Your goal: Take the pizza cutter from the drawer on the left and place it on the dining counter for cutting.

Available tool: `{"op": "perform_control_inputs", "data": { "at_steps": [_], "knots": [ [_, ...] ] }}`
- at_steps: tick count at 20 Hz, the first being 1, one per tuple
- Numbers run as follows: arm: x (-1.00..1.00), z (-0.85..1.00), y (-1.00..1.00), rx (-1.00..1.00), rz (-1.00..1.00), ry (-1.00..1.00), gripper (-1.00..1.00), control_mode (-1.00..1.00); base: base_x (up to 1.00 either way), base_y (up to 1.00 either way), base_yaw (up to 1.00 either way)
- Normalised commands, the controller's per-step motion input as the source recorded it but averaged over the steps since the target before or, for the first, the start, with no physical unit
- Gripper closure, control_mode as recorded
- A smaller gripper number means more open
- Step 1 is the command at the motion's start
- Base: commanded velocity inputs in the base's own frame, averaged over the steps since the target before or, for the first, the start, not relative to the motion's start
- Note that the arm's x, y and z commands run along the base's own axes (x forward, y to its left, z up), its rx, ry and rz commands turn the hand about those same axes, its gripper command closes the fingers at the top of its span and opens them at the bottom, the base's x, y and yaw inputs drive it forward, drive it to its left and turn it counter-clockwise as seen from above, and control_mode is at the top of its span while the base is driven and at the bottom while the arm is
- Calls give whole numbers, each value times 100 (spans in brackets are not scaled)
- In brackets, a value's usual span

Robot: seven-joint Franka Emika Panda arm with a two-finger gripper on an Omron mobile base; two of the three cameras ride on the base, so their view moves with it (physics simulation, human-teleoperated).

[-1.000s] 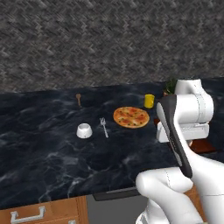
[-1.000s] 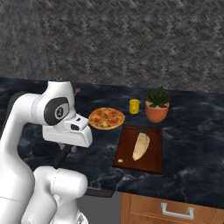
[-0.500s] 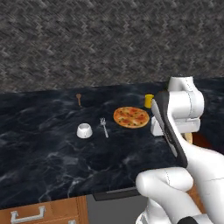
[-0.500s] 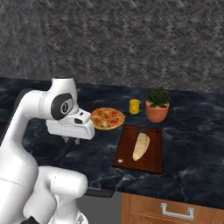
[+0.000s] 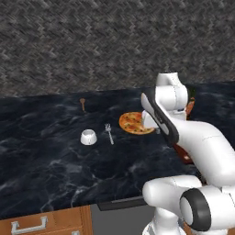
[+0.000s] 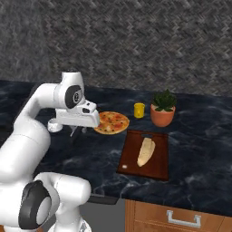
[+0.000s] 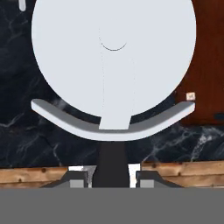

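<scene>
A pizza cutter (image 7: 113,57) with a large white wheel, a grey guard and a dark handle stands right in front of the hand camera. My gripper (image 7: 112,177) is shut on its handle. The hand hangs over the black marble dining counter (image 5: 46,156), just beside the pizza (image 6: 111,122); in the right base view the gripper (image 6: 75,131) points down under the white hand. In the left base view the forearm hides the cutter. A brown wood drawer (image 5: 27,226) with a silver bar handle sits below the counter edge at the lower left.
On the counter lie a pizza (image 5: 134,123), a fork (image 5: 109,134), a white bowl (image 5: 88,137) and a small wooden utensil (image 5: 82,103). A yellow cup (image 6: 139,109), a potted plant (image 6: 163,108) and a wooden board with bread (image 6: 147,154) stand to the right.
The hand has risen and moved a little further over the counter toward the pizza, with the cutter still in it. Nothing on the counter has moved.
</scene>
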Motion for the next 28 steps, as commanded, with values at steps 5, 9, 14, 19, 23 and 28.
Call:
{"op": "perform_control_inputs", "data": {
  "at_steps": [5, 9, 14, 19, 23, 28],
  "knots": [
    [85, -16, 22, 0, 6, 2, 100, -100, 0, 0, 0],
    [69, -25, 22, 0, 8, 3, 100, -100, 0, 0, 0],
    [45, -49, 29, 0, 9, 11, 100, -100, 0, 0, 0],
    [52, -63, 29, 1, 9, 11, 100, -100, 0, 0, 0],
    [49, -64, 36, 0, 3, 11, 100, -100, 0, 0, 0],
    [51, -44, 21, 0, 1, 3, 100, -100, 0, 0, 0]
  ]
}}
